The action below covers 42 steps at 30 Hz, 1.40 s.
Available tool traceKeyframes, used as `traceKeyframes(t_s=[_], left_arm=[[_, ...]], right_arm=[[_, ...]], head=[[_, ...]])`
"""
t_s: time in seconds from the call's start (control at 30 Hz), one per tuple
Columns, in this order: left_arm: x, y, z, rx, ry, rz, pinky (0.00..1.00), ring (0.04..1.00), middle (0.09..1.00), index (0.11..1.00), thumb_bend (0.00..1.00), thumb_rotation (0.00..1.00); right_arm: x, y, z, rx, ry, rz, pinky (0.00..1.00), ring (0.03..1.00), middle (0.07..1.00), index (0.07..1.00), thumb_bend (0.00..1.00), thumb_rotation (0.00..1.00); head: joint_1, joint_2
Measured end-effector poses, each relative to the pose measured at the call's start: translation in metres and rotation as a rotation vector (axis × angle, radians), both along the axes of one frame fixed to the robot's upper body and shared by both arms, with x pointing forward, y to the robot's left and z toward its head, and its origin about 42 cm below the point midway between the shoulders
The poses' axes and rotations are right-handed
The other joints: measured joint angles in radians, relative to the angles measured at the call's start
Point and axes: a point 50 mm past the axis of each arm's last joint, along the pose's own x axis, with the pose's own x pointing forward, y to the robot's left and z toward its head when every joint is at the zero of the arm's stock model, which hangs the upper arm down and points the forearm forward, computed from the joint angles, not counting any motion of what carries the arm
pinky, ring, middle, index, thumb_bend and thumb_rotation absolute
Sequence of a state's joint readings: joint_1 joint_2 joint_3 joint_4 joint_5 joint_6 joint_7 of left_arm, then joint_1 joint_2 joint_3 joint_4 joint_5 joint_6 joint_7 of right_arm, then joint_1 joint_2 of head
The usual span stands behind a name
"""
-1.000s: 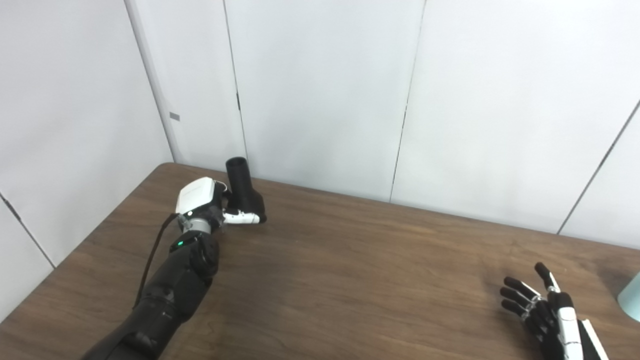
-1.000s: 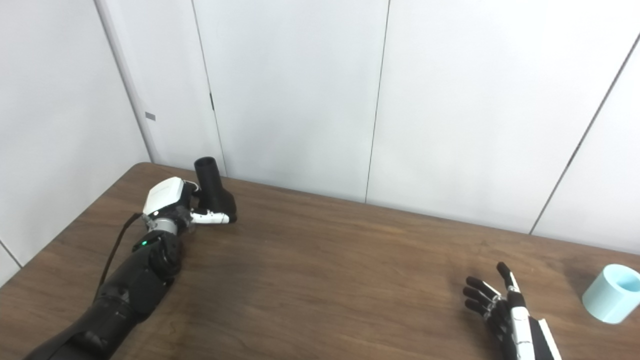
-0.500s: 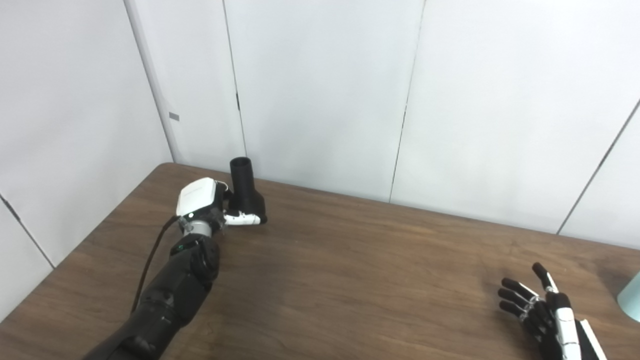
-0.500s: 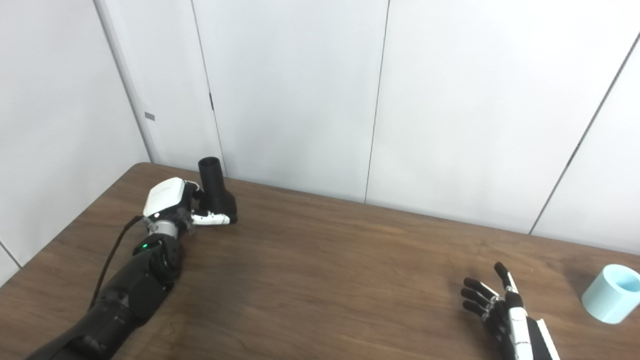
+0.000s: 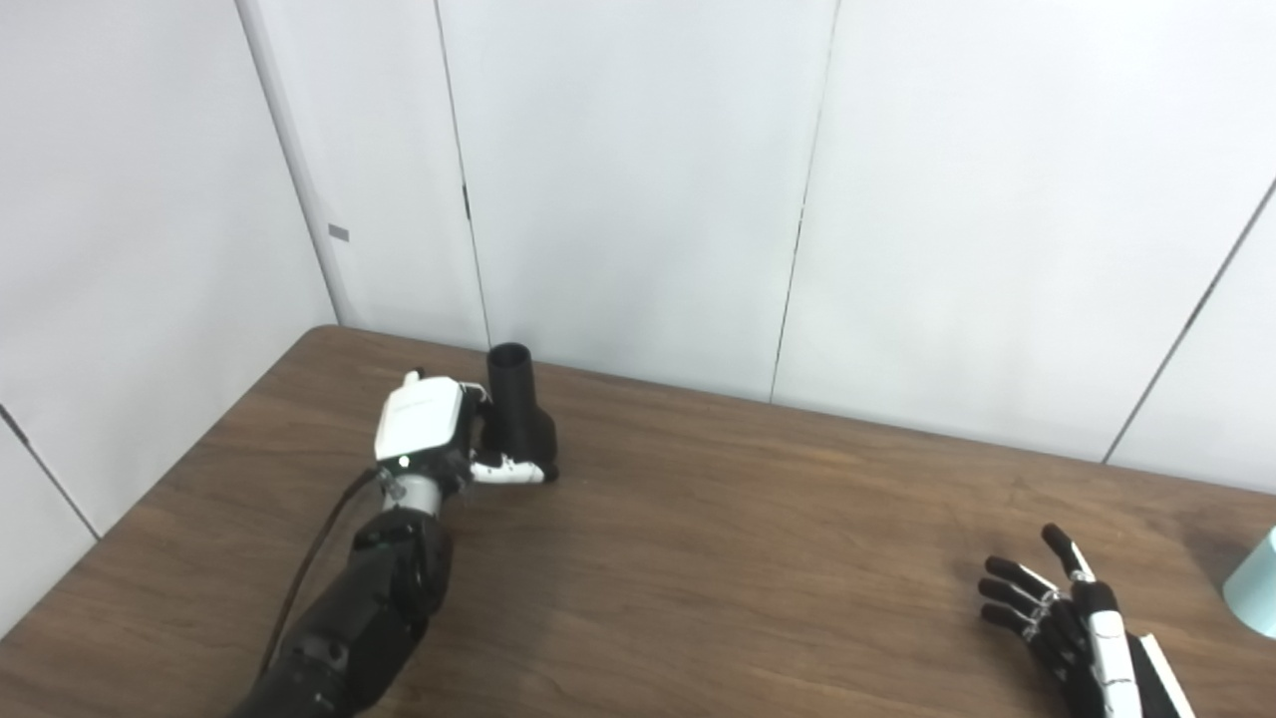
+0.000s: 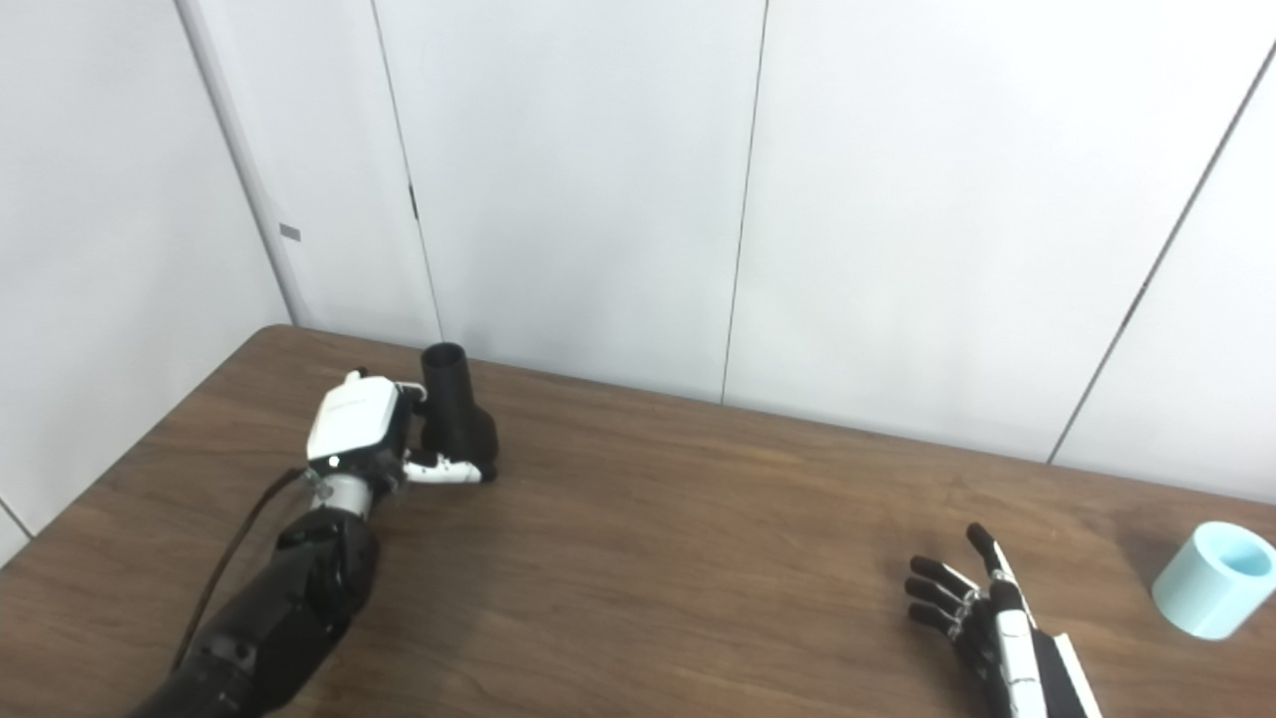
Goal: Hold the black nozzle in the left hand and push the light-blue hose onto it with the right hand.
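Note:
The black nozzle stands upright at the table's far left, narrow mouth up, wide base low near the tabletop. My left hand is shut on that base, its thumb wrapped across the front. Whether the base touches the wood I cannot tell. The light-blue hose piece, a short tube standing upright, rests at the far right edge of the table. My right hand is open, palm facing left with fingers spread, low at the front right and a hand's width to the left of the hose.
The brown wooden table runs across the whole view. White wall panels stand directly behind its far edge, close behind the nozzle, and another panel closes off the left side.
My left hand has carried the nozzle a little to the right and nearer to me. The right hand has shifted slightly left in the picture. The camera has shifted a bit.

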<state>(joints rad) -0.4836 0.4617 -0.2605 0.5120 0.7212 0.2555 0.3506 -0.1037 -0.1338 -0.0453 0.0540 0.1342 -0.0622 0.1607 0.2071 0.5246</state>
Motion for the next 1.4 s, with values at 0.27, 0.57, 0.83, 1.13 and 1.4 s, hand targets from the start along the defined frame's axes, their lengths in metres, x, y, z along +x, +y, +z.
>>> traceKeyframes(t_s=[0.27, 0.57, 0.83, 1.13, 1.4], left_arm=[[-0.016, -0.03, -0.006, -0.009, -0.024, -0.097, 1.0, 0.828, 0.693, 0.481, 0.52, 0.05], [-0.052, -0.07, -0.017, -0.089, -0.029, -0.212, 1.0, 0.824, 0.697, 0.482, 0.52, 0.05], [-0.08, -0.113, -0.023, -0.071, -0.029, -0.341, 1.0, 0.818, 0.701, 0.482, 0.52, 0.05], [-0.11, -0.15, -0.026, -0.039, -0.017, -0.456, 1.0, 0.819, 0.704, 0.483, 0.52, 0.05], [-0.122, -0.166, -0.028, -0.032, -0.014, -0.507, 1.0, 0.826, 0.706, 0.483, 0.52, 0.05]], right_arm=[[0.0, 0.003, 0.0, -0.002, -0.001, -0.001, 0.71, 0.746, 0.766, 0.948, 0.45, 1.0], [0.002, 0.008, 0.0, -0.003, -0.003, 0.003, 0.7, 0.754, 0.757, 0.944, 0.42, 1.0], [0.001, 0.014, 0.0, 0.006, -0.003, 0.013, 0.75, 0.765, 0.781, 0.95, 0.47, 1.0], [-0.013, 0.021, 0.0, 0.032, 0.017, 0.019, 0.75, 0.758, 0.774, 0.946, 0.5, 1.0], [-0.029, 0.013, 0.013, 0.022, 0.028, 0.001, 0.7, 0.74, 0.755, 0.913, 0.49, 0.99]], head=[[-0.026, 0.003], [-0.063, -0.003], [-0.098, 0.005], [-0.15, 0.028], [-0.204, 0.078]])
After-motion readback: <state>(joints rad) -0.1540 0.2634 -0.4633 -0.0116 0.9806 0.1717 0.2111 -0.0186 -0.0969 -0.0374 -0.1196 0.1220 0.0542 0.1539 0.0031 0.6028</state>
